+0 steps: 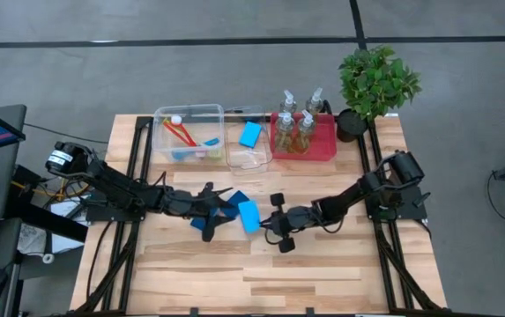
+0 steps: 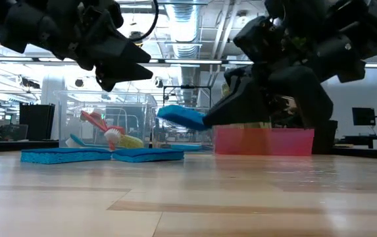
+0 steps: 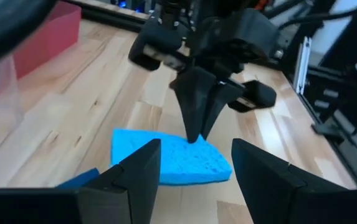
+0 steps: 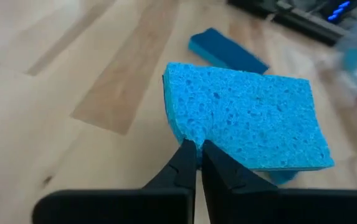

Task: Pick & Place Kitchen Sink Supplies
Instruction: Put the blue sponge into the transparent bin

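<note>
Two arms, both matt black throughout, built of chunky angular segments with rounded joint housings. Left arm (image 1: 129,192): a round silver-and-black cap at its base joint, loose cabling in yellow and white beside the base. Right arm (image 1: 367,189): blocky black housing at its base, no coloured markings visible. Left tool (image 3: 194,174): two broad, wedge-shaped black fingers with flat inner faces. Right tool (image 4: 195,163): two slim black fingers tapering to narrow tips.
</note>
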